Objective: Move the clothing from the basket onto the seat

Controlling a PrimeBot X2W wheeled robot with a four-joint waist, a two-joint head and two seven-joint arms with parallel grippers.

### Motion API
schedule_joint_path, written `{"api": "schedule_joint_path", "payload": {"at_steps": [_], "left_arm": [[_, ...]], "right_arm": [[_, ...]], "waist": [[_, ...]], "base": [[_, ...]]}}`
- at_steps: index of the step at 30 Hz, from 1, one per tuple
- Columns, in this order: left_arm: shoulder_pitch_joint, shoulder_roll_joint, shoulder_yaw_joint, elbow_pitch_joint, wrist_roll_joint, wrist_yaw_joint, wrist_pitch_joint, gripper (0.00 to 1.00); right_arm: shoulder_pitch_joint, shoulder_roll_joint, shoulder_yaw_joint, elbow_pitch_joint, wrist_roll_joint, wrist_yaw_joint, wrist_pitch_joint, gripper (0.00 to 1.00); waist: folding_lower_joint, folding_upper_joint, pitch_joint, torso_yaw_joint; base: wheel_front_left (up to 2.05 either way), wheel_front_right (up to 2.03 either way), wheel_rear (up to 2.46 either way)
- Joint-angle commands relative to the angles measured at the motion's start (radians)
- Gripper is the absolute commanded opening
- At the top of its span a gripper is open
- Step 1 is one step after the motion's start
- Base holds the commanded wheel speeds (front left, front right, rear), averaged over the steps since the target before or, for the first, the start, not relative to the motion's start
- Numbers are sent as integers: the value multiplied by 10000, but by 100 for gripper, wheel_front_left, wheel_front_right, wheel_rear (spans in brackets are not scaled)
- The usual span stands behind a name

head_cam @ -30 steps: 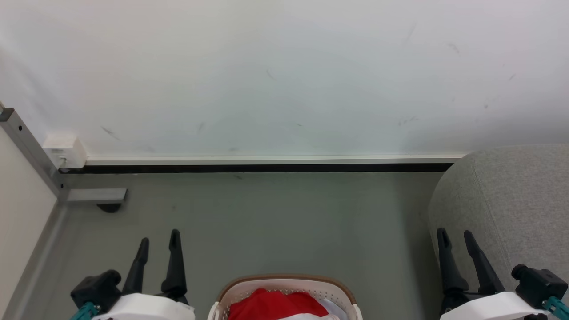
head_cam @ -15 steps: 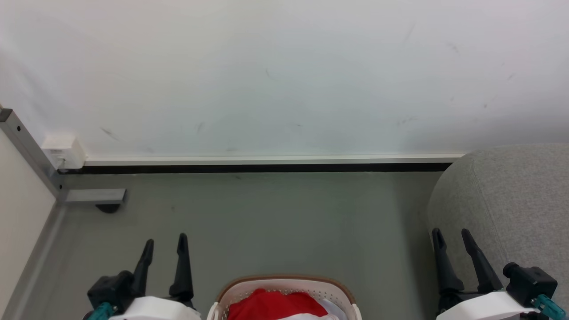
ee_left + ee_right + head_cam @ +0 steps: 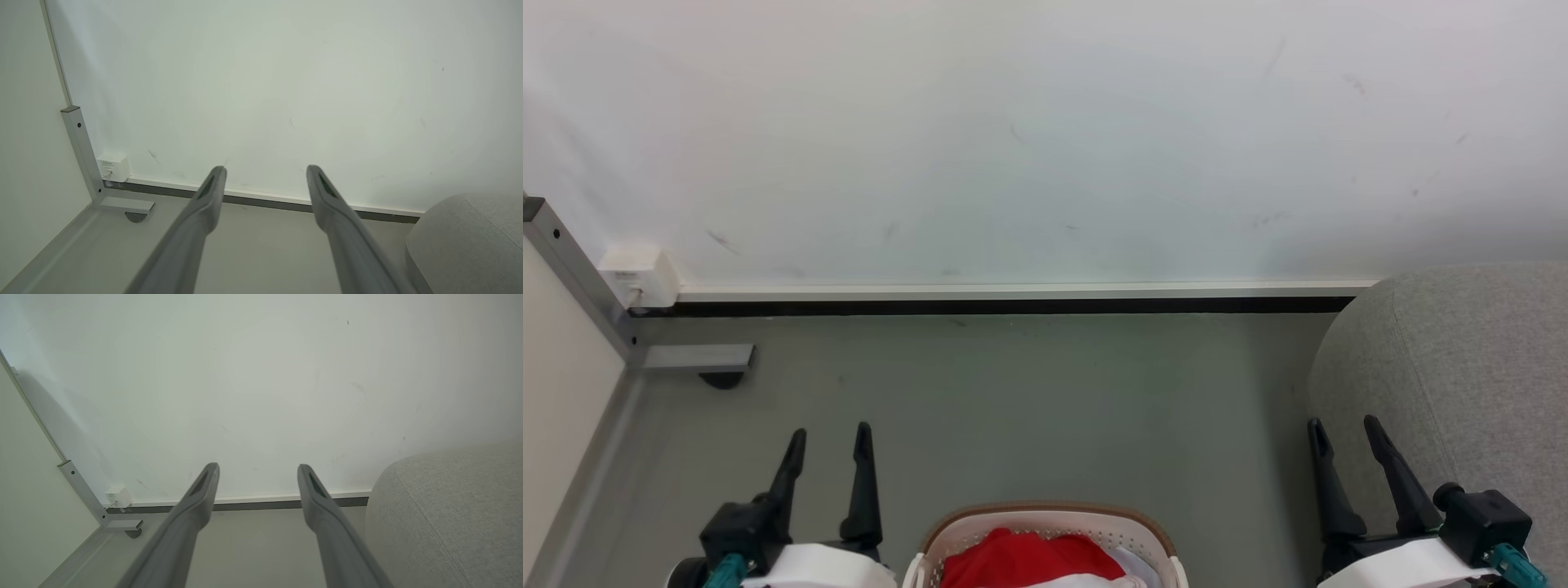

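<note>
Entry: no text, number or brand legible from my head camera or either wrist camera. Small white plastic box (image 3: 113, 166) at the foot of the white wall, left corner: a short line of dark print on its front face, seen from my left wrist, too small to read. From my head it is only a grey smudge. Red fabric clothing (image 3: 1021, 559) in the cream-white perforated plastic basket with the brown rim (image 3: 1049, 510): a white strip shows at the bottom edge, and I cannot tell whether it carries lettering.
</note>
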Motion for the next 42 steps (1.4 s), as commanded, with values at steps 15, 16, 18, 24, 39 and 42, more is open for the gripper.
{"api": "schedule_joint_path", "payload": {"at_steps": [15,16,18,24,39,42], "left_arm": [[-42,89,-33,-12,424,125,-154,100],[-36,89,-34,-20,413,137,-154,100],[-21,89,-27,-30,391,153,-154,100],[-45,88,17,-11,336,138,-154,100],[-204,82,-50,-229,-117,214,-153,100],[-329,82,-89,-148,-96,170,-153,100]], "right_arm": [[-171,34,-96,51,-478,-21,-176,100],[-177,35,-96,55,-469,-21,-176,100],[-189,34,-88,66,-466,-21,-176,100],[-195,33,-99,82,-479,-21,-176,100],[-431,-39,-202,-144,-571,-21,-161,100],[-517,-52,-238,-249,-546,-21,-161,100]], "waist": [[-1,-1,-46,-23],[-1,-1,-40,-24],[-1,-1,-32,-30],[-1,-1,-10,-64],[-1,-1,408,-972],[-1,-1,663,-1247]], "base": [[0,0,0],[0,0,0],[0,0,0],[0,0,0],[0,0,0],[0,0,0]]}}
